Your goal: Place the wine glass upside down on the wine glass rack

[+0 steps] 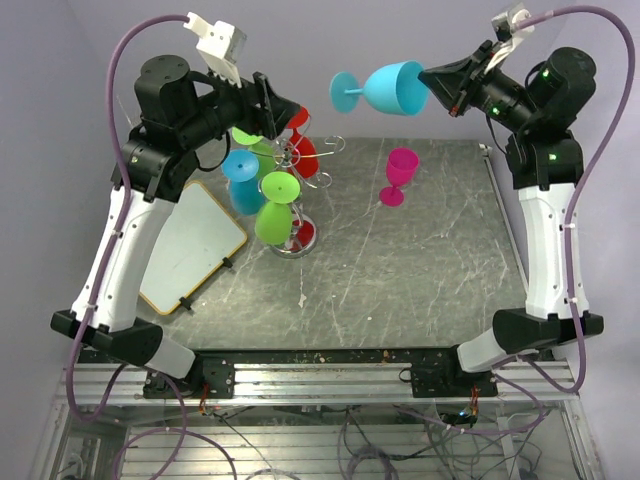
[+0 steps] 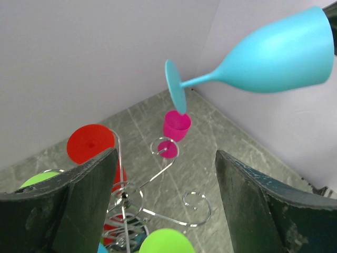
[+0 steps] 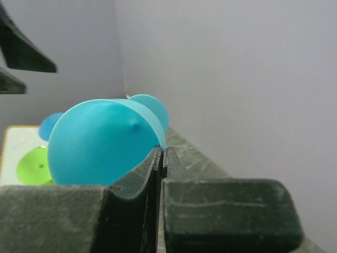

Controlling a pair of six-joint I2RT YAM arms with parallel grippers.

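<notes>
Top view: bright, even, diffuse overhead light; no hard glare; soft short shadows on table (image 1: 420,270); frame sharp, mild bowing twd edges.
L wrist view: wine glass (image 2: 279,58) w/ smooth highlight along upper side; small glints on rack (image 2: 125,197) wire; left fingers (image 2: 79,205) dark, slightly soft.
R wrist view: right fingers (image 3: 226,211) out of focus at bottom; wall (image 3: 237,79) evenly lit.

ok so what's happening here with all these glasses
The right hand is clamped on the rim of a light blue wine glass, holding it on its side in the air with its foot toward the left arm. The left hand is open and empty, above the wire rack, where other glasses, a green glass among them, already hang upside down. A pink glass stands upright on the table, untouched.
</notes>
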